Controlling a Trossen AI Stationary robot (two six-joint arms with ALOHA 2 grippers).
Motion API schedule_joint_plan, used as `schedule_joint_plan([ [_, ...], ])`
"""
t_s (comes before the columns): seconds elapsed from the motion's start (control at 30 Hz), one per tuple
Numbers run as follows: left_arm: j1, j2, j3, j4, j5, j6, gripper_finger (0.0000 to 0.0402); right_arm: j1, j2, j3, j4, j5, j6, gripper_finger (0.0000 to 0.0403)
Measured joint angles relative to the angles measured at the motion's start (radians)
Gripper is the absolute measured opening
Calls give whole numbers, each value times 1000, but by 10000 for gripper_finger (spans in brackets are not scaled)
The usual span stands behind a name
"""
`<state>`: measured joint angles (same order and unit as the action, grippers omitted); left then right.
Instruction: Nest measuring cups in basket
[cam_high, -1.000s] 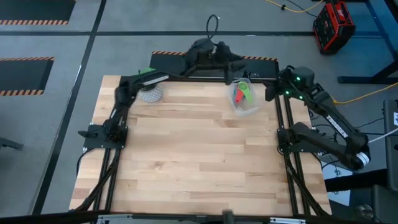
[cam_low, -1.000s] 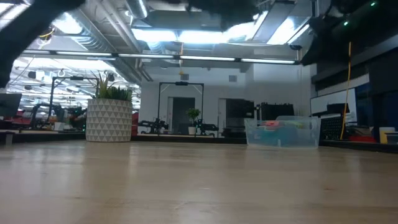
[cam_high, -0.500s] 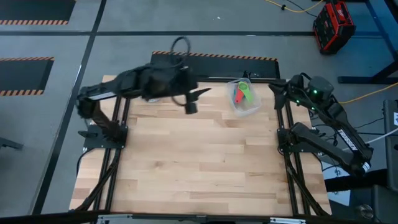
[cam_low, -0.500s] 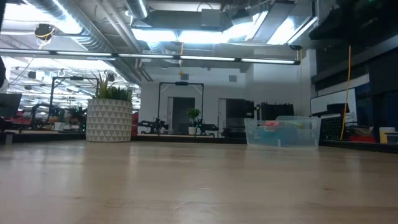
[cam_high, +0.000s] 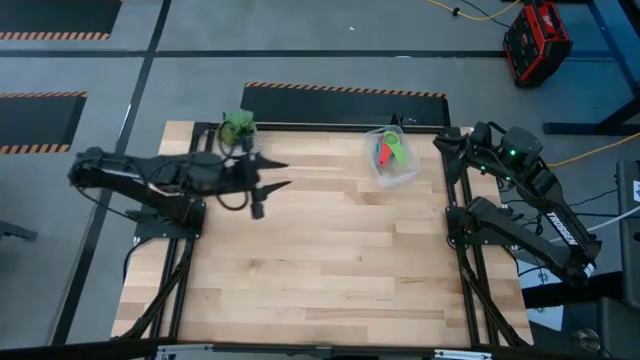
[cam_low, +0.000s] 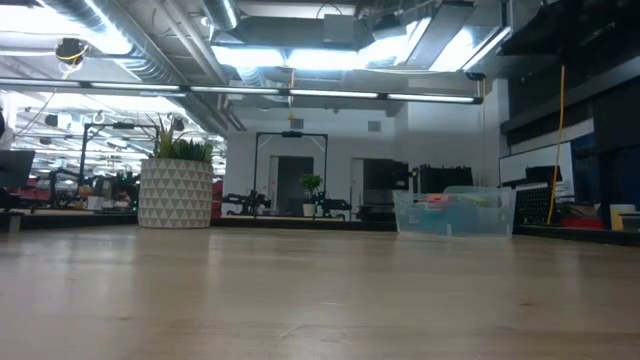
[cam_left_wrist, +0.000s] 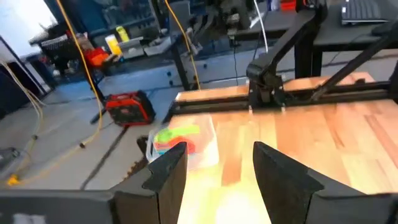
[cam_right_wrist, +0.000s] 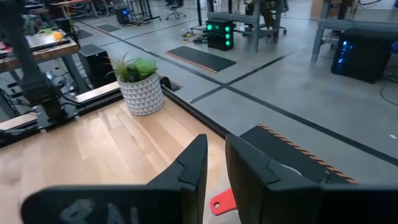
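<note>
The clear basket (cam_high: 400, 172) stands on the table near its far right corner, also seen in the low view (cam_low: 455, 222) and the left wrist view (cam_left_wrist: 205, 146). Measuring cups (cam_high: 388, 150) lie inside it; green, red and some yellow show (cam_left_wrist: 175, 138). My left gripper (cam_high: 285, 174) hovers open over the table's left part, pointing right toward the basket, well short of it (cam_left_wrist: 221, 155). My right gripper (cam_high: 439, 144) waits at the table's far right corner beside the basket, with a narrow gap between its fingers (cam_right_wrist: 216, 143). Only the right gripper shows in the low view.
A green plant in a white patterned pot (cam_high: 237, 128) stands at the table's far left corner (cam_low: 176, 185) (cam_right_wrist: 140, 84). The wooden table (cam_high: 320, 260) lies bare across its middle and near half. Black frame rails run along both sides.
My left arm has swung away from above the basket at the far edge, toward the table's left, and now reaches level over the left part. The plant, covered by the arm before, shows again. My right arm has drawn back slightly toward the right. The basket has stayed put.
</note>
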<state>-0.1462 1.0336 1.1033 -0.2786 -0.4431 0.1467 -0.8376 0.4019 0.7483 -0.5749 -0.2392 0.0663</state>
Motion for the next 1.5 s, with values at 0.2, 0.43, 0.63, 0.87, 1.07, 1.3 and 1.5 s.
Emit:
schedule_joint_plan([
  [0.2, -7, -244, -376, 196, -1, -81, 176, 7, 0, 0, 0, -7, -25, 63],
  [0.43, -7, -499, -758, 463, -1, -92, 176, 7, 0, 0, 0, -9, -23, 63],
  [0.63, -7, -706, -968, 569, -2, -86, 176, 8, 0, 0, -1, -9, 27, 63],
  [0.87, -7, -911, -1095, 557, -2, -58, 176, 8, 0, -1, -72, -9, 30, 63],
  [1.07, -7, -1000, -1095, 487, 2, -37, 176, 8, -1, -1, -84, -73, 28, 63],
  [1.3, -7, -1031, -1095, 472, -19, 13, 176, 8, -54, -1, -107, -205, -20, 63],
  [1.5, -7, -1031, -1095, 472, -46, -10, 176, 8, -197, -47, -139, -226, -21, 63],
])
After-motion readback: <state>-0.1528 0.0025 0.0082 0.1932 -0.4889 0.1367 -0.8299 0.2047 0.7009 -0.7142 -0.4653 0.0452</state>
